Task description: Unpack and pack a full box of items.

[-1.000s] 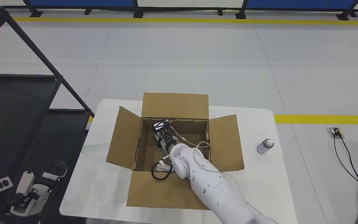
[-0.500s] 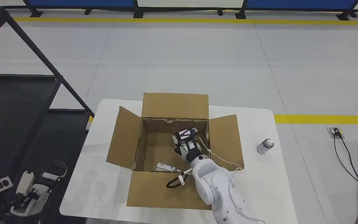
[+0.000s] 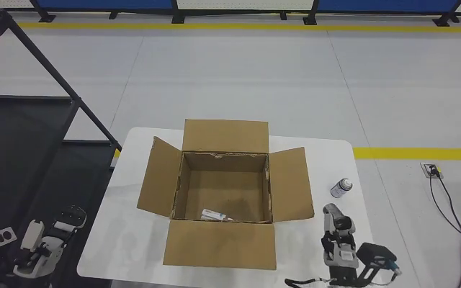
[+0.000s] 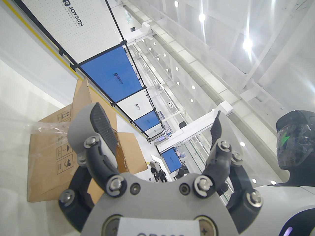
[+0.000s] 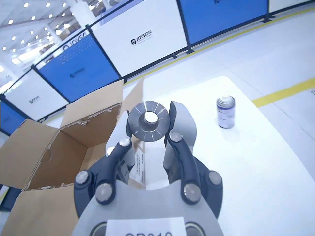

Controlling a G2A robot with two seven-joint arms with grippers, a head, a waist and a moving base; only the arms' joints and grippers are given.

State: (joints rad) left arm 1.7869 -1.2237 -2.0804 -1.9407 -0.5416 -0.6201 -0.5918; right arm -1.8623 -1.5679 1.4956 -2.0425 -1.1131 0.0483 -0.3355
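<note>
The right gripper (image 5: 149,121) is clamped on a round metal disc (image 5: 157,114) with a hole through its middle. The open cardboard box (image 3: 225,135) sits on the bench (image 3: 324,155) to this gripper's left, and a spray can (image 3: 341,188) stands just ahead of it. The left gripper (image 4: 157,120) is spread wide, holding nothing

Box (image 3: 225,135) sits on the table (image 3: 324,155) — a can (image 3: 341,188) stands to its right (near the flap), a packet (image 3: 214,214) inside

The right tool (image 5: 150,120) has left the box (image 3: 225,135), carrying a round metal item (image 5: 157,112) out beside it.
</note>
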